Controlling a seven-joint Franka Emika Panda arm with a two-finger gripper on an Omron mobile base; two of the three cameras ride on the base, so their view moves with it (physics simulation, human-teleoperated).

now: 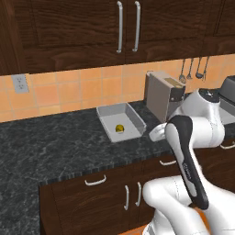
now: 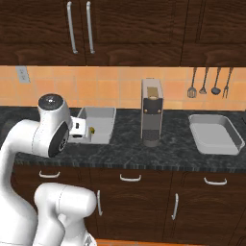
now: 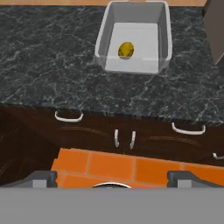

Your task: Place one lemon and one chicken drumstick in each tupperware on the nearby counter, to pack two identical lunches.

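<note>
One tupperware [image 1: 104, 111] stands on the dark speckled counter [image 1: 55, 142] and holds a yellow lemon [image 1: 120, 128]. In the hand view the same tupperware [image 3: 101, 41] with its lemon [image 3: 126, 50] lies ahead and below. My gripper [image 3: 113, 179] is open with nothing between its tips. It hangs in front of the counter's edge, back from the tray and apart from it. A second tupperware [image 2: 215, 135] sits bare at the counter's right end. In the right base view the first tupperware [image 2: 106, 112] and its lemon [image 2: 92, 129] are partly hidden by my arm. The chicken drumstick is out of view.
A tall silver appliance [image 2: 152, 113] stands on the counter between the two trays, close to the right of the first one [image 1: 161, 94]. Utensils [image 2: 209, 81] hang on the tiled wall. Dark drawers with curved handles [image 3: 69, 117] run under the counter, over an orange floor [image 3: 109, 166].
</note>
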